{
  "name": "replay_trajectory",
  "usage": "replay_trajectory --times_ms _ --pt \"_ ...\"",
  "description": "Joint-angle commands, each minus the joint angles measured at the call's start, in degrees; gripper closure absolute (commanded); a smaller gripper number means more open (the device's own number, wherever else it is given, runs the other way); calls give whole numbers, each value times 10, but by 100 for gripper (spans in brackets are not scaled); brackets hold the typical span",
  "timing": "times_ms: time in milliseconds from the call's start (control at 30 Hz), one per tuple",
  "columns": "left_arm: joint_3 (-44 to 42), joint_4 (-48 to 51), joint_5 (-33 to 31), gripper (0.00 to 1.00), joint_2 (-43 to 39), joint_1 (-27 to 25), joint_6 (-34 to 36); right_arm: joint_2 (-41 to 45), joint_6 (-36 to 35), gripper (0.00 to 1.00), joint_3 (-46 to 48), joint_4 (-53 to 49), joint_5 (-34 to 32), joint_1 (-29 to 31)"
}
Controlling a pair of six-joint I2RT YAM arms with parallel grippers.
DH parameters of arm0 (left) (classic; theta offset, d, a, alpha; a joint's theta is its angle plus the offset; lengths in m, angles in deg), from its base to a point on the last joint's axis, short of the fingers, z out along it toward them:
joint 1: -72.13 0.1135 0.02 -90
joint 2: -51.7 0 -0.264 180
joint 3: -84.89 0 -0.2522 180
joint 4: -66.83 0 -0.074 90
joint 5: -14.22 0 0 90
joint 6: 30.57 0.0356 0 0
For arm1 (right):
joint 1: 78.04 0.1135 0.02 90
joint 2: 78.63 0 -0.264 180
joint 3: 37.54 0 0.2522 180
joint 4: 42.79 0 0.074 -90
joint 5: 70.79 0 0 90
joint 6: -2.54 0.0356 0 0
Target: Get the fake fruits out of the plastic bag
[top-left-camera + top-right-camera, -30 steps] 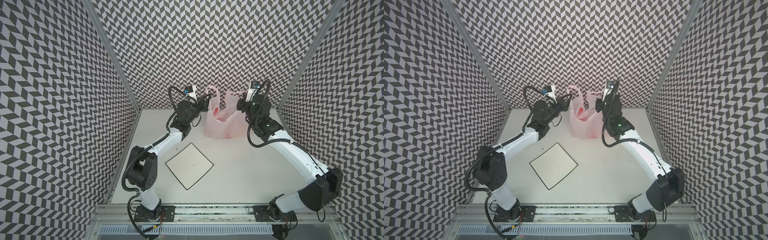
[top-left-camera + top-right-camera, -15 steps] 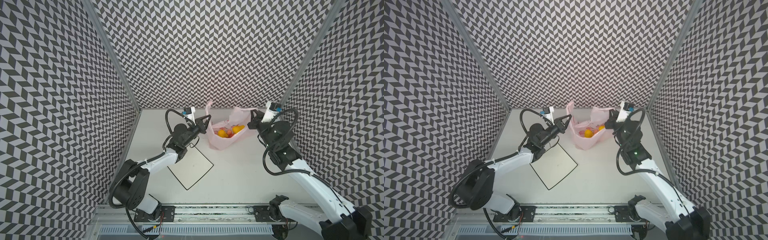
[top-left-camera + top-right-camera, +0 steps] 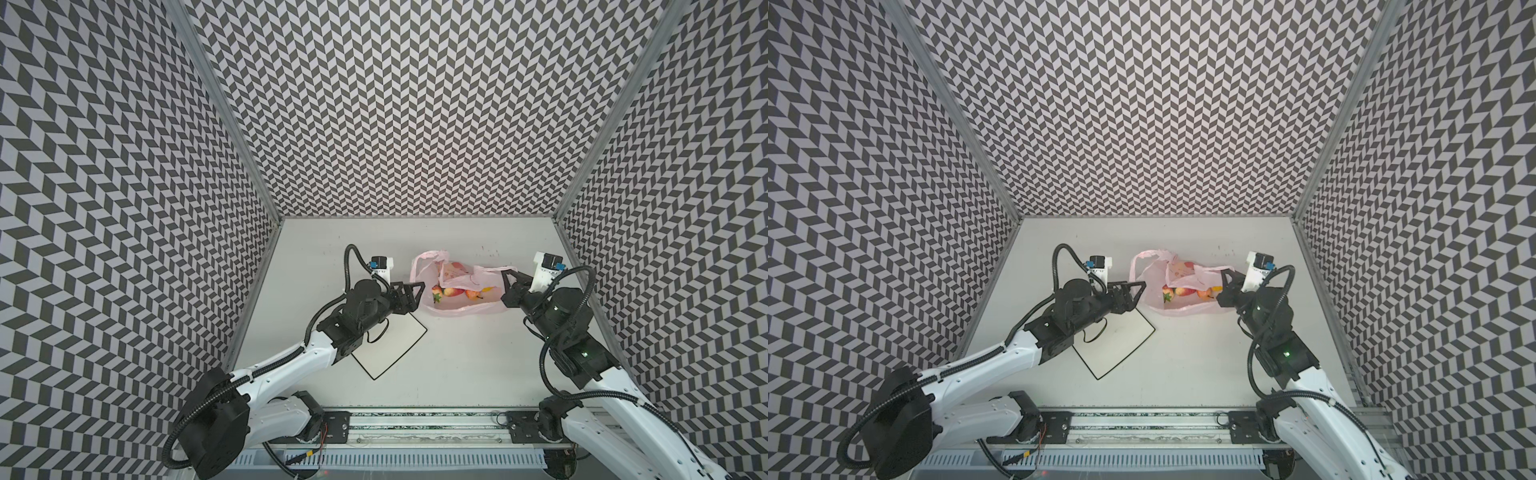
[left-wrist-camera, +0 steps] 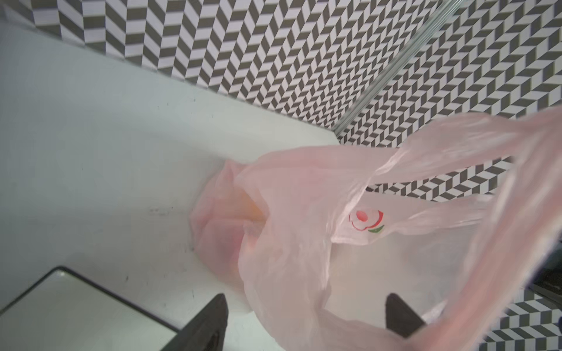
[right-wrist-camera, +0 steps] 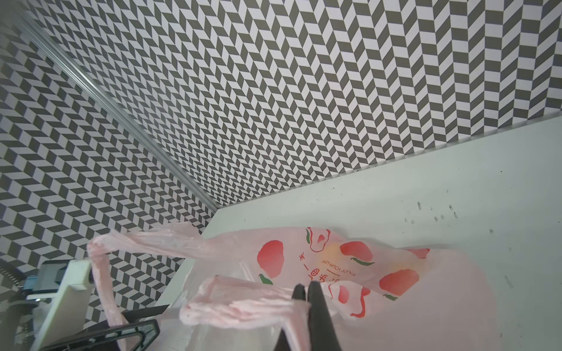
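— Lowered by both arms, the plastic bag [image 3: 465, 308] now lies on the table [image 3: 457, 374], towards the back.
— Held how?
— The left gripper [image 4: 307, 316] is spread wide, gripping nothing. The right gripper [image 5: 306, 291] is clamped on the bag's handle, probably keeping the mouth open.
— And inside?
— Both top views show the fake fruits [image 3: 451, 292]; the wrist views give only blurs through film.

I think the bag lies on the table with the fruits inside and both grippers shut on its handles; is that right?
No: the left gripper is open, jaws wide apart, as the left wrist view shows. Only the right gripper is shut on a handle; the bag, fruits inside, lies on the table.
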State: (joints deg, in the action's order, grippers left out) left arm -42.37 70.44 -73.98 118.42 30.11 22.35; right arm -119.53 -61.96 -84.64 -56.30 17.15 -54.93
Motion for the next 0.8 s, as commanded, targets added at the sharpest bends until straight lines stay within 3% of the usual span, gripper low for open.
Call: replay_trajectory --times_ms 0,133,300,433,767 --pt "73 135 3 10 -8 -7 60 -13 -12 100 -6 9 20 3" --pt "152 262 -15 0 -5 -13 108 -28 -7 100 -10 19 39 3" --pt "264 384 -40 0 5 -12 226 -31 -14 100 -15 21 36 3" --pt "375 471 -13 0 66 -15 305 -31 -24 100 -14 21 30 4" --pt "494 484 87 0 147 -52 334 -29 -30 100 -24 13 9 4"
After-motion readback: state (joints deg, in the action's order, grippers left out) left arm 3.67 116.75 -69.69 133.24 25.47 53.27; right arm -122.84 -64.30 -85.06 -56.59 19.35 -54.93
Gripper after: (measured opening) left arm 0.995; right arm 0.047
